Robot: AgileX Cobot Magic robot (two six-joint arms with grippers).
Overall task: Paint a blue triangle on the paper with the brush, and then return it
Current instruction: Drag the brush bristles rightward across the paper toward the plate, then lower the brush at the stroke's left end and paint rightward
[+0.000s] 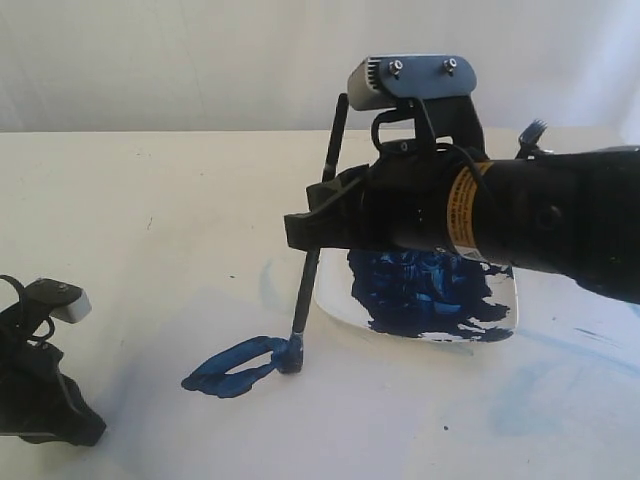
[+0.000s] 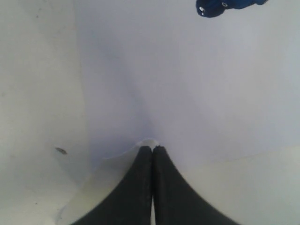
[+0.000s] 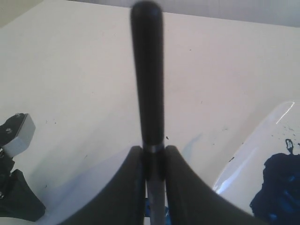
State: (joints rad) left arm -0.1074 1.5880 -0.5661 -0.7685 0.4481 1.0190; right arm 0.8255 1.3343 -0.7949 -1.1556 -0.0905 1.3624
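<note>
**Brush tip resting at the end of the blue mark**

The right arm's black forearm fills the near right of the exterior view. Its claw (image 1: 312,228) is narrowed on the brush (image 1: 308,290), gripping the black handle about midway. The brush stands nearly upright, its top leaning a little toward the plate side. Its bristles touch the paper (image 1: 400,425) at the right end of the blue triangle (image 1: 232,368), a small closed loop. The plate (image 1: 505,322) of blue paint lies just beside the brush, on the right arm's side. The left claw (image 2: 152,150), toward the table's (image 1: 150,200) near left, has its fingers pressed together on the paper's edge, seemingly pinning it. The mark looks unfinished, so I judge more painting comes next. There is open table to the far left, and the plate rim is the closest obstacle.
</note>
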